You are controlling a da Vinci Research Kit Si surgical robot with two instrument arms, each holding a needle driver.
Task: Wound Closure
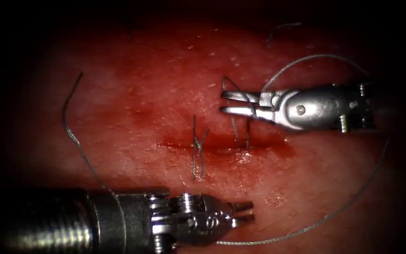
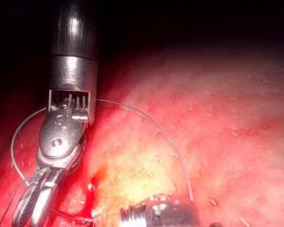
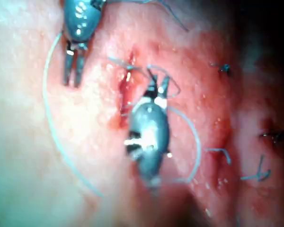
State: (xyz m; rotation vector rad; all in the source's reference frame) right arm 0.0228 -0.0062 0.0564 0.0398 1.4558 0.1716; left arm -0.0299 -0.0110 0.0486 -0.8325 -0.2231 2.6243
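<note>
the horizontal red cut in the wet pink tissue carries knotted stitches of grey thread, and thread loops over the slightly parted jaws of the silver right tool. the left tool sits below the cut, jaws barely open, holding nothing i can make out. i judge slack should be kept even and gentle; i cannot tell where the needle is, and no writing is readable.

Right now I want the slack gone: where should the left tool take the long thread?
Probably the thread on its free arc beside the left tool, coming from above. There it lies flat on the tissue, clear of the stitches; near the right tool it loops across the tool.
</note>
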